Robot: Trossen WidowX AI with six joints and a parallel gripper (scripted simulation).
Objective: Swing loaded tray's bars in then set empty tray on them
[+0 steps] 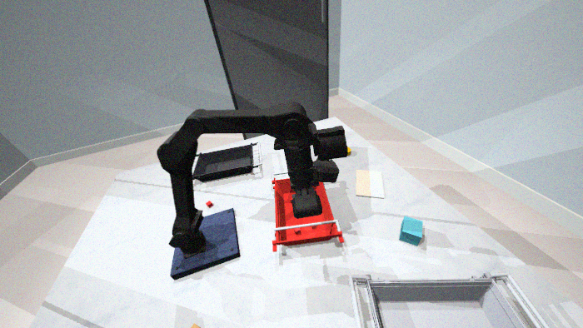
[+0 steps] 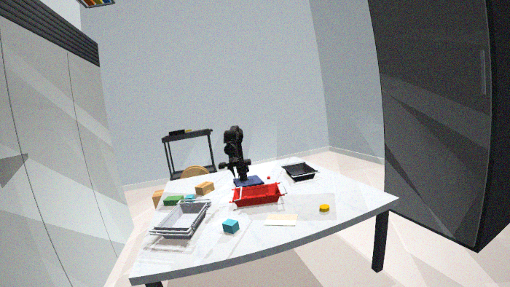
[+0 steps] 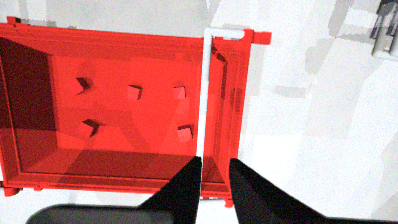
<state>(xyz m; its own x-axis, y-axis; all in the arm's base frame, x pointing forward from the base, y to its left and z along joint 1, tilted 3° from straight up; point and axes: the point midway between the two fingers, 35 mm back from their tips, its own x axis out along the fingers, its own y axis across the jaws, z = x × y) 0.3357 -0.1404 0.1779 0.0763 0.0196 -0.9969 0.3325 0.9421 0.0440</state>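
Your jaws [image 1: 307, 204] [image 2: 234, 175] stood slightly apart, clenching nothing. By their left finger in the wrist view, the white bar [image 1: 306, 226] [image 2: 239, 195] [image 3: 204, 100] crossed the red loaded tray [image 1: 280, 208] [image 2: 256, 197] [image 3: 120, 181], whose long axis stretched leftward, toward the unswung second bar [image 1: 280, 174] [image 2: 285, 189].

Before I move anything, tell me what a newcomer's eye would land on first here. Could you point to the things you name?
The bright red tray [image 1: 280, 208] [image 2: 256, 196] [image 3: 125, 167], mid-table, with small red blocks inside. Next, the black arm [image 1: 243, 121] [image 2: 233, 140] arching over it from a dark blue base plate [image 1: 226, 233] [image 2: 256, 180]. Then the teal block [image 1: 411, 231] [image 2: 230, 226], alone on the pale table [image 1: 137, 233] [image 2: 350, 193].
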